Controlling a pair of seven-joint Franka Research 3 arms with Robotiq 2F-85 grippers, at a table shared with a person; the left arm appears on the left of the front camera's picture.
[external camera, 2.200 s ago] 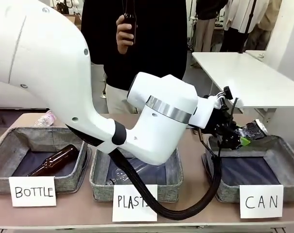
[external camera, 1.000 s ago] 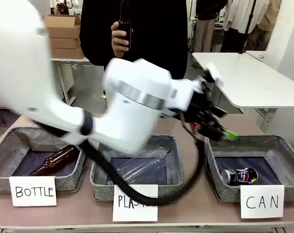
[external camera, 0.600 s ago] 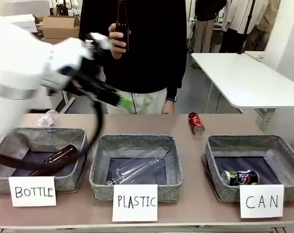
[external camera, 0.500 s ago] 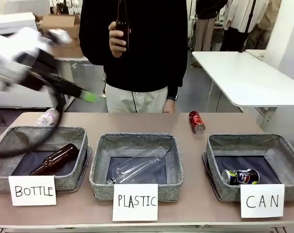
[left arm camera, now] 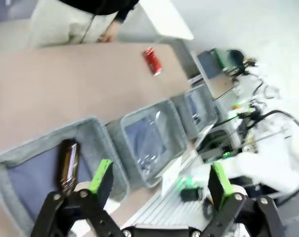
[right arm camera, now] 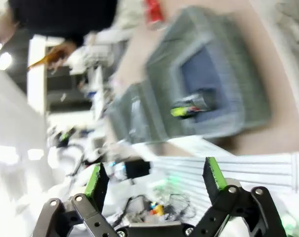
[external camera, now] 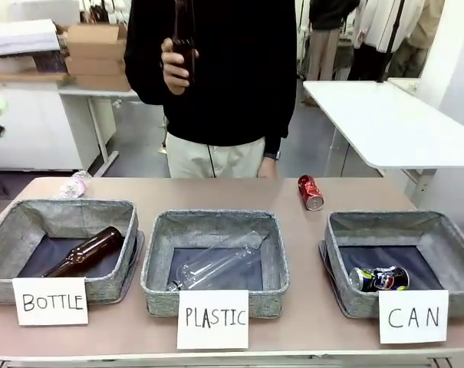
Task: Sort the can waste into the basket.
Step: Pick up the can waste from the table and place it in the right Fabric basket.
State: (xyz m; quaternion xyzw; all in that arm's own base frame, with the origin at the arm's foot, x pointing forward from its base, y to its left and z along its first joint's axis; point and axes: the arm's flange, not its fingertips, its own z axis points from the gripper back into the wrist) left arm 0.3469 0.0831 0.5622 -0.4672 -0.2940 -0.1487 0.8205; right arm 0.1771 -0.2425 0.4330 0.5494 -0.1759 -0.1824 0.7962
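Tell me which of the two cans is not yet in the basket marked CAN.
The red can. It lies on the bare table behind the CAN basket, while the blue and silver can already lies inside that basket.

The tan worktop (external camera: 216, 192) carries three grey baskets (external camera: 212, 264) in a row at the lower frame, a red can (external camera: 309, 192) right of centre, and a clear bottle (external camera: 72, 186) at upper left.

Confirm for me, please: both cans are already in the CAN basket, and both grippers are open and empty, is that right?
Not quite. Only the blue and silver can lies in the CAN basket; the front view shows the red can lying on the table behind it. The rest holds: the left gripper and right gripper are both open and empty.
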